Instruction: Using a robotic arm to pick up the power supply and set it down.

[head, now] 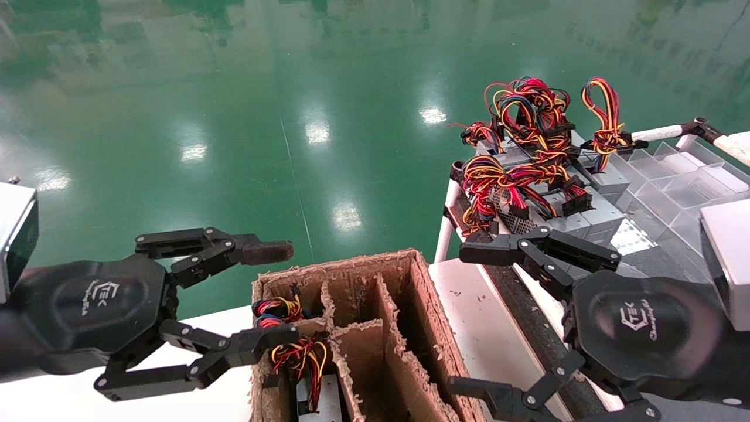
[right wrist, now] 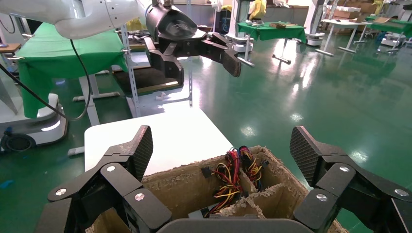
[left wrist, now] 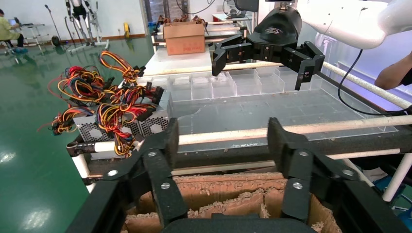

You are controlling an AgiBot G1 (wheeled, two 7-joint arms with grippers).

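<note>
Several grey power supply units (head: 592, 220) lie piled on the right-hand rack, under a tangle of red, yellow and black wires (head: 530, 132); the pile (left wrist: 150, 125) also shows in the left wrist view. Another power supply (head: 319, 401) stands in the near-left compartment of a cardboard box (head: 425, 305), its wires (right wrist: 228, 174) spilling over the divider. My right gripper (head: 463, 319) hovers open and empty between box and rack, below the pile. My left gripper (head: 287, 293), also open and empty, hangs over the box's left edge. Each wrist view shows its own gripper (left wrist: 223, 141) (right wrist: 222, 145) above the box.
The box (right wrist: 175, 179) has frayed cardboard dividers and stands on a white table (head: 58, 398). A clear plastic divider tray (head: 674, 176) lies on the rack to the right of the pile. White rack tubes (head: 443, 234) run between table and rack. Green floor lies beyond.
</note>
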